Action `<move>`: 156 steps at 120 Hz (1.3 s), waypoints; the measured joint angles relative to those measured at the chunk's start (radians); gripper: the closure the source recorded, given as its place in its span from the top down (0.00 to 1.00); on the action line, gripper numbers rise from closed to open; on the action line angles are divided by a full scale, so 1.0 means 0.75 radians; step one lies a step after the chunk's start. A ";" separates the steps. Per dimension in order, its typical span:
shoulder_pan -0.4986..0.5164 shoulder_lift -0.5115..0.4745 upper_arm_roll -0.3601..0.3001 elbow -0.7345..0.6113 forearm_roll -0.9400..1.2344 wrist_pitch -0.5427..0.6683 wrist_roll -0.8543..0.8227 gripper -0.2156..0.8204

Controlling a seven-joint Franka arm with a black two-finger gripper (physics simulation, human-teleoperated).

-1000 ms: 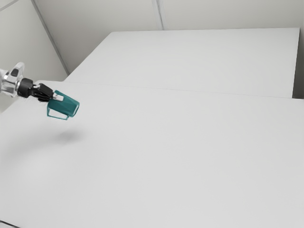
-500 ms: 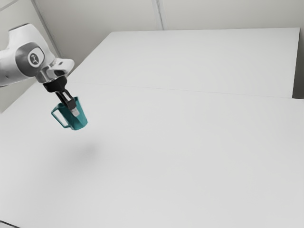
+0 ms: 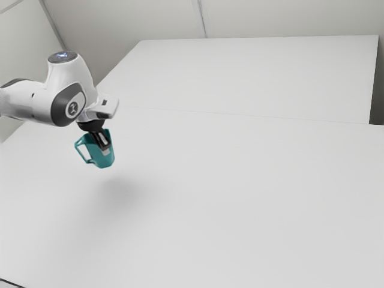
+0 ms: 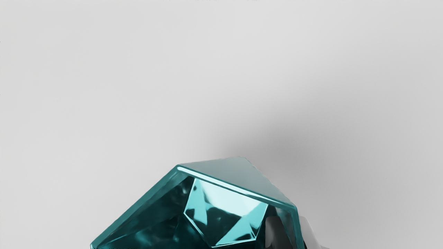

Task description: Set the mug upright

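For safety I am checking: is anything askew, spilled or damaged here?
The teal faceted mug is askew: it tilts slightly in the black two-finger gripper, which pinches its wall above the white table. Its shadow lies apart below. I see no spill or damage.

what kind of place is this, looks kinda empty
Probably a simulated lab or test room: a broad, plain white table, pale walls with dark seams, and a white robot arm holding a teal mug above the tabletop.

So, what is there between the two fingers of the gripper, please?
The mug's wall: in the wrist view, one finger is inside the mug, the other outside.
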 joint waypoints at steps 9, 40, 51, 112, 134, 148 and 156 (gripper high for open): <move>-0.016 0.004 0.000 -0.046 0.027 0.070 -0.030 0.04; -0.034 0.022 -0.001 -0.155 0.102 0.294 -0.126 0.04; -0.035 0.024 -0.001 -0.178 0.108 0.370 -0.153 0.04; -0.026 0.075 -0.007 -0.216 0.090 0.451 -0.278 0.04; -0.034 0.073 -0.005 -0.212 0.089 0.315 -0.348 0.04; -0.038 0.074 -0.004 -0.214 0.093 0.265 -0.389 0.04; -0.040 0.075 -0.004 -0.217 0.097 0.247 -0.409 0.05</move>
